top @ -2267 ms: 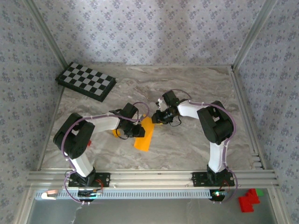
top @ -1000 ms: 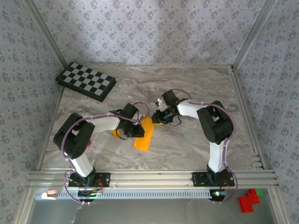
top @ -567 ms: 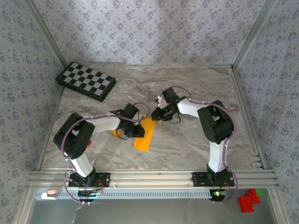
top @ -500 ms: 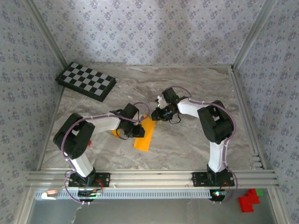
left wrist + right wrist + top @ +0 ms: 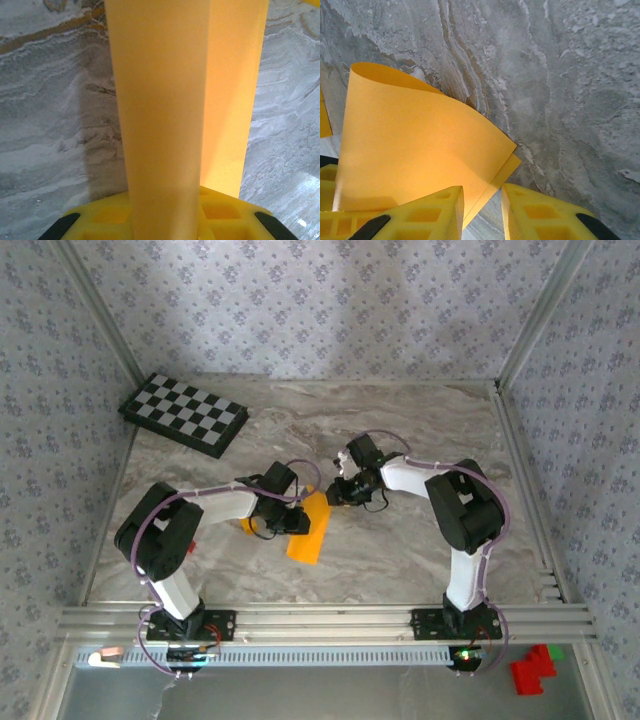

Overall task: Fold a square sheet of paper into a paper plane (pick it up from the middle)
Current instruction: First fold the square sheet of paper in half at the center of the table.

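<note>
The square sheet of paper (image 5: 307, 532) lies folded into a narrow orange-yellow strip on the marble table, between the two arms. My left gripper (image 5: 291, 520) sits at its left edge. In the left wrist view a raised layer of the sheet (image 5: 160, 100) runs straight up from between the yellow fingers (image 5: 225, 215), and the left gripper (image 5: 167, 202) is partly open. My right gripper (image 5: 336, 493) is at the strip's far end. Its yellow fingers (image 5: 430, 212) stand a little apart, open, with the curled upper layer (image 5: 415, 145) and the lower layer's corner (image 5: 512, 165) just in front.
A black-and-white checkered board (image 5: 185, 415) lies at the back left. A small orange block (image 5: 246, 526) sits just left of the left gripper. Red blocks (image 5: 530, 670) rest beyond the near rail at the right. Patterned walls close three sides.
The right gripper shifted slightly back and to the left, then returned to the strip's far end. The left gripper and the paper stayed put.
</note>
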Motion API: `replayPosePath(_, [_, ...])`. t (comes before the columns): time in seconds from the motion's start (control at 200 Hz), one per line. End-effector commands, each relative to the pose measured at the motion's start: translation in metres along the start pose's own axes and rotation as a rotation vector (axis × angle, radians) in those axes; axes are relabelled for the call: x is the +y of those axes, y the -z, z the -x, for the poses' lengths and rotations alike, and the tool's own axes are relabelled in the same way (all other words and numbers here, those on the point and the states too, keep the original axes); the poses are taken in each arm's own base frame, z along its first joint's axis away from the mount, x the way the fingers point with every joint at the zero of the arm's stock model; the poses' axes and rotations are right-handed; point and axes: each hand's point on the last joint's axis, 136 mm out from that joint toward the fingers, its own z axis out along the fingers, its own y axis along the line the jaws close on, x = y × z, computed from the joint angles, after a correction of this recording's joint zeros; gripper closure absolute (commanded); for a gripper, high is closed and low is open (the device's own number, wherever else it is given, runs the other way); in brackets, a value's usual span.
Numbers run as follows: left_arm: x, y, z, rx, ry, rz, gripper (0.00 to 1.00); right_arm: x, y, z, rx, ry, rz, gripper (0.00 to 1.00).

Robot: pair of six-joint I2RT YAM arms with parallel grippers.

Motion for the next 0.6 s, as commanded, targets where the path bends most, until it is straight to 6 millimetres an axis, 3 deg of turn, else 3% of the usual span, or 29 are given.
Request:
replayPosePath(0.0, [0.072, -0.013, -0.065, 0.2, 0.093, 0.285, 0.76, -0.006, -0.004, -0.002, 0.018, -0.024, -0.032, 0.73])
replayPosePath(0.54, [0.075, -0.01, -0.069, 0.217, 0.08, 0.305, 0.73, -0.011, -0.018, 0.003, 0.032, -0.055, -0.013, 0.73])
replayPosePath(0.555, [0.075, -0.01, -0.069, 0.219, 0.08, 0.308, 0.73, -0.005, -0.015, 0.013, 0.009, -0.041, -0.005, 0.74])
replayPosePath(0.6, [0.076, -0.009, -0.069, 0.217, 0.078, 0.312, 0.73, -0.004, -0.015, 0.016, 0.006, -0.039, -0.002, 0.74])
